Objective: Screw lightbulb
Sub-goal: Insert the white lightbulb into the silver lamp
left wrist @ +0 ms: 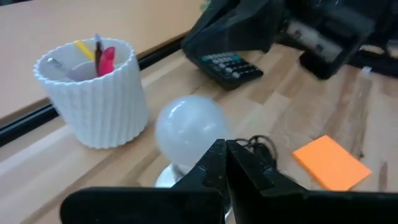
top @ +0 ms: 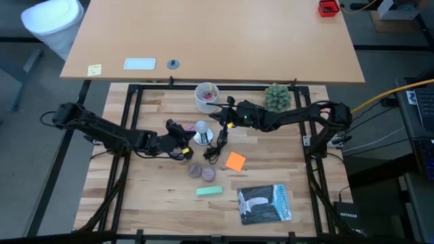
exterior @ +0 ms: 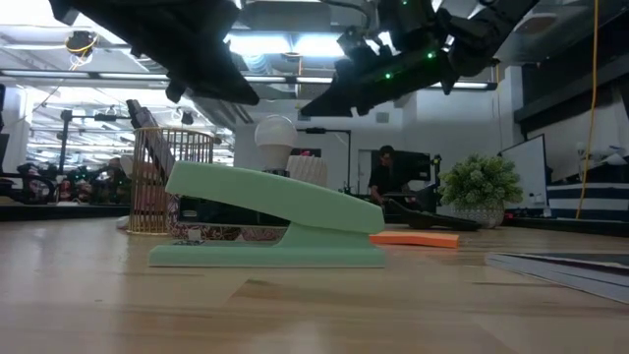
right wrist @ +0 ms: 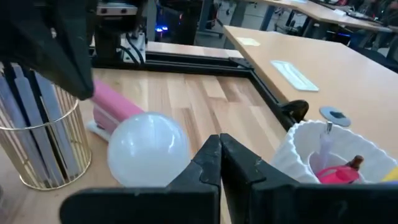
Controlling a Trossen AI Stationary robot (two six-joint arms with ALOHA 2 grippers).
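Observation:
The white lightbulb (top: 201, 127) stands upright, base down, in the round silvery socket disc (top: 202, 138) at the table's middle. It also shows in the left wrist view (left wrist: 189, 129), the right wrist view (right wrist: 148, 149) and the low view (exterior: 276, 133). My left gripper (top: 187, 144) is shut just left of and nearer than the bulb, its tips (left wrist: 225, 154) close before it. My right gripper (top: 218, 116) is shut just right of and beyond the bulb, its tips (right wrist: 219, 146) beside it. I see neither touch it.
A white cup of pens (top: 206, 95) stands behind the bulb, a plant (top: 277, 97) to its right. The black cord (top: 215, 150), an orange note pad (top: 235, 161), a green stapler (top: 209, 192) and a book (top: 264, 203) lie nearer. A gold wire basket (right wrist: 37, 143) stands at the left.

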